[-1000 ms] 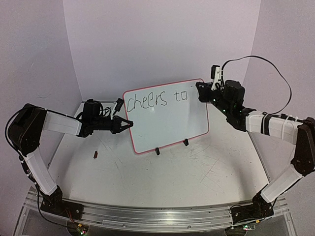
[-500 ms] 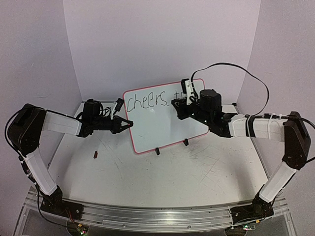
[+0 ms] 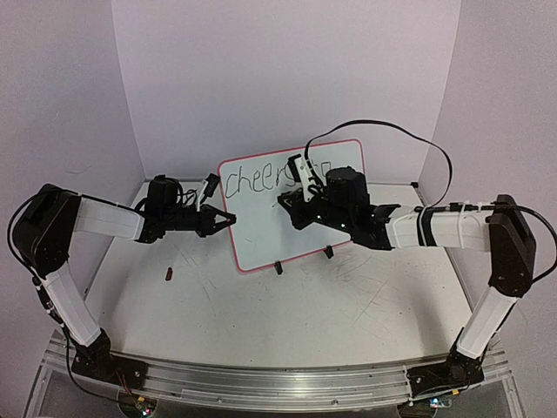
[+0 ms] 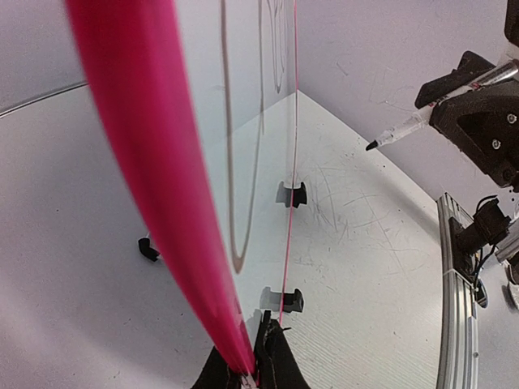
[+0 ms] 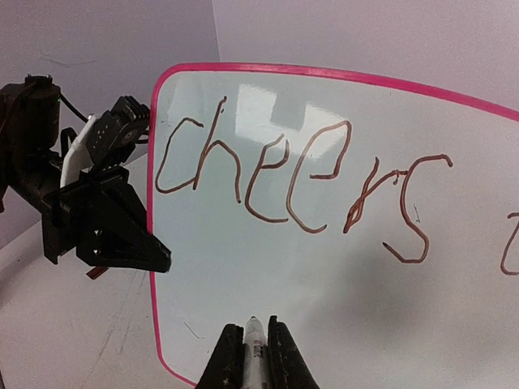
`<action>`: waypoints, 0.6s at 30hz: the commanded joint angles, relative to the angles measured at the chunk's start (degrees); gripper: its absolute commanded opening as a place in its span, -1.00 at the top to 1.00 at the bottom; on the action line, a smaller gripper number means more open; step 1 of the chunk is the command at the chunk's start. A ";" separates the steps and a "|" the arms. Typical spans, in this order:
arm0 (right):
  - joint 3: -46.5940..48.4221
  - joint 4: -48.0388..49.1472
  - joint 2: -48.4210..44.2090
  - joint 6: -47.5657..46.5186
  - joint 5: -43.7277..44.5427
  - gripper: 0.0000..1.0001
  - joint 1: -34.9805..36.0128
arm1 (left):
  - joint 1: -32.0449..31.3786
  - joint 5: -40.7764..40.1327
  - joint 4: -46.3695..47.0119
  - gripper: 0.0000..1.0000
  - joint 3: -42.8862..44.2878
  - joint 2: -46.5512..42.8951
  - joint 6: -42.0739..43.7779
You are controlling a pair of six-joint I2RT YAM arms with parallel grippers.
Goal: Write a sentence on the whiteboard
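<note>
Two sets of fingers, and both are shut on something. My left gripper (image 3: 230,219) reaches in level, and its fingertips (image 4: 277,371) are pinched together on the pink rim of the whiteboard (image 3: 287,239), at its left edge. The board stands upright toward the back of the table (image 3: 348,305) on two black clip feet (image 3: 278,268), with its written face towards my bases. Along its top runs the sentence (image 5: 320,176) in dark marker strokes. "cheers" reads plainly, and part of one more stroke shows at the right border of my right wrist view. My right gripper (image 3: 285,202) is clamped on a marker (image 5: 254,347) and hangs in front of the board's face. Seen from my left wrist, the marker's tip sits apart from the surface.
</note>
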 commanded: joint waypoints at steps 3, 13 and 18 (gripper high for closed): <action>3.86 0.43 2.11 -1.10 2.65 1.00 3.18 | 0.55 -10.22 0.56 1.00 0.37 -2.61 5.47; 5.82 -0.38 4.04 -3.06 3.29 1.00 4.84 | 0.35 -10.50 0.36 1.00 -0.15 -3.38 5.34; 5.67 -0.45 3.38 -3.26 4.95 1.00 4.82 | 0.13 -10.80 0.38 1.00 -0.35 -3.81 5.28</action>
